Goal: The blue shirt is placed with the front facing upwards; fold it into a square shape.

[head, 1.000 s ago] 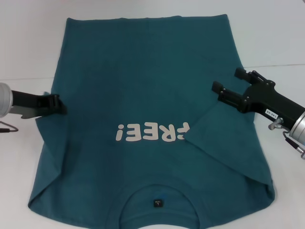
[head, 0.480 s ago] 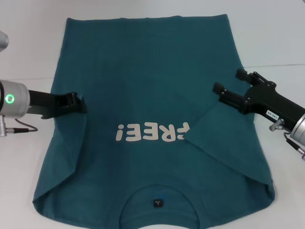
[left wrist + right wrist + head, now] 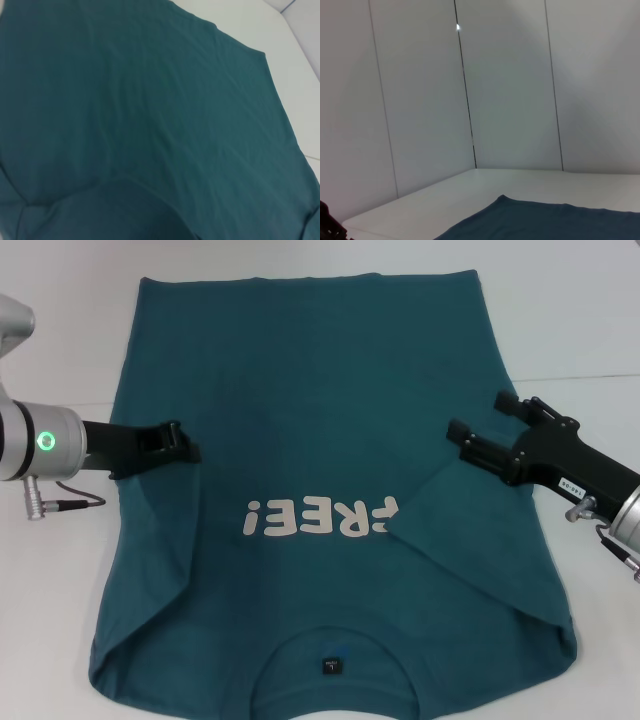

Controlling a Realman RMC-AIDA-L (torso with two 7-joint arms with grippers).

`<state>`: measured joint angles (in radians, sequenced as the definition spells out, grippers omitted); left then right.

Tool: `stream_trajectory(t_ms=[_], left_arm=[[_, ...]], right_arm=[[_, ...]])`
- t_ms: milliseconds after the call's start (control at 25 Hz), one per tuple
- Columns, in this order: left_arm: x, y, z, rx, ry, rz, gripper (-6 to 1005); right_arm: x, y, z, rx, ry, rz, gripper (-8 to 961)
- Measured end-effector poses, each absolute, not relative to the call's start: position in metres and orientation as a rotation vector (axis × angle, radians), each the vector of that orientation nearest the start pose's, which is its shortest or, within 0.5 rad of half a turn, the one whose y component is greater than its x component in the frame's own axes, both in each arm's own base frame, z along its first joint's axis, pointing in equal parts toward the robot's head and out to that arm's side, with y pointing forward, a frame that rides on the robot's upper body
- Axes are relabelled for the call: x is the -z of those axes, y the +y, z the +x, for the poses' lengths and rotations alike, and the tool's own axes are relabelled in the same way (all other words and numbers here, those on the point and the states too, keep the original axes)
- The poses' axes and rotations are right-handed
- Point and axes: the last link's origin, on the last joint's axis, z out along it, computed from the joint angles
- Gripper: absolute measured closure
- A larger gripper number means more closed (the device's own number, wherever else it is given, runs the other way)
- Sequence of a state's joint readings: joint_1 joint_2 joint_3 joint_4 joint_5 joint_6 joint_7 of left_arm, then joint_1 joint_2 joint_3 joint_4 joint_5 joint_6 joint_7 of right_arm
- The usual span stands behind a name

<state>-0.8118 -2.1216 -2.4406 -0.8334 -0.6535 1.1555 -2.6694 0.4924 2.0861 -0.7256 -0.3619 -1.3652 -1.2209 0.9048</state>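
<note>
The blue shirt lies flat on the white table, chest up, with its white lettering and dark neck label toward me. Its right sleeve flap is folded inward over the body. My left gripper is shut on the shirt's left edge and holds it lifted over the body, left of the lettering. My right gripper hovers open at the shirt's right side, just above the folded flap. Teal cloth fills the left wrist view, with a raised fold near the camera.
The white table shows bare around the shirt on both sides and at the back. The right wrist view shows pale wall panels behind the table and the shirt's far hem.
My left gripper has moved inward to the right, dragging the shirt's left edge over the body. The right gripper has dropped slightly and stays open.
</note>
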Motion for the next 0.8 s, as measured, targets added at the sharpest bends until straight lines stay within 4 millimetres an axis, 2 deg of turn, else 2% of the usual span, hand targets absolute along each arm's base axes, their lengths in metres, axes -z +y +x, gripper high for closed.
stream_trajectory(t_ms=[520, 720, 800], left_arm=[[0.002, 0.434, -0.214, 0.453, -1.724, -2.036, 950], [0.003, 0.435, -0.21, 0.483, -1.707, -2.054, 849], [0.003, 0.435, -0.209, 0.504, -1.692, -2.067, 762]], right_arm=[[0.0, 0.355, 0.293, -0.874, 0.574, -2.093, 35], [0.0, 0.355, 0.293, -0.872, 0.569, -2.094, 34], [0.0, 0.355, 0.293, -0.872, 0.569, -2.094, 35]])
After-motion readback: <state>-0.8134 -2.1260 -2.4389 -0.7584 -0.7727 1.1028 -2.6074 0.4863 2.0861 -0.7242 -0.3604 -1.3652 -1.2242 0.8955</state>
